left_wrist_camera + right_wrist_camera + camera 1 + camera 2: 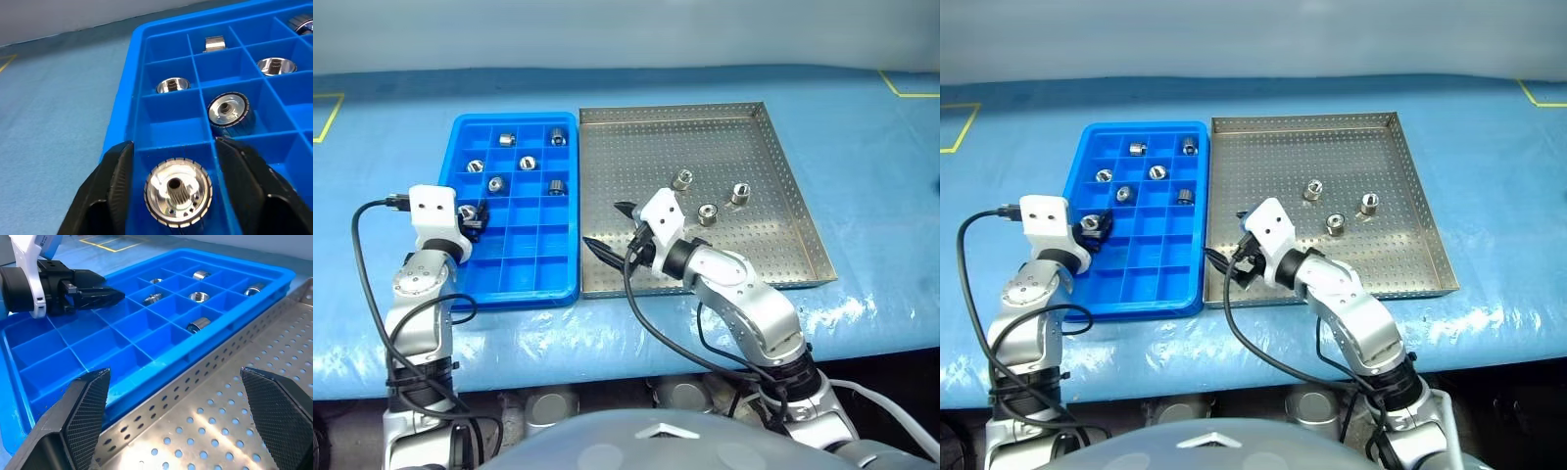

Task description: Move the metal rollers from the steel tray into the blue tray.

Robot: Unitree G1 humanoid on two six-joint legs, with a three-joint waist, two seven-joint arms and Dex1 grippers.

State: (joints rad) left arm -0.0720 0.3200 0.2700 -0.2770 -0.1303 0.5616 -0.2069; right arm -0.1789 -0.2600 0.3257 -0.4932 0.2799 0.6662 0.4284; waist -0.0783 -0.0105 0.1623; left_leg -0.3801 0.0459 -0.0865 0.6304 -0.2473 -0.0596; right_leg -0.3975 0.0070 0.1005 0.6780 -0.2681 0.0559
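Observation:
The blue tray (515, 119) lies left of the steel tray (636, 147). Three metal rollers (707, 213) stand on the steel tray's perforated floor, right of centre. Several more rollers (528, 163) rest in the blue tray's far compartments. My left gripper (474, 217) hovers at the blue tray's left column, open. Its fingers (117, 181) stand either side of a roller (178, 194) that sits in a compartment, with a small gap on each side. My right gripper (605, 224) is open and bare over the steel tray's near left corner, pointing toward the blue tray.
Both trays rest on a blue-covered table (862, 147) with yellow tape marks at the far corners. The blue tray's near rows (524, 264) hold nothing. Black cables loop from both wrists near the table's front edge.

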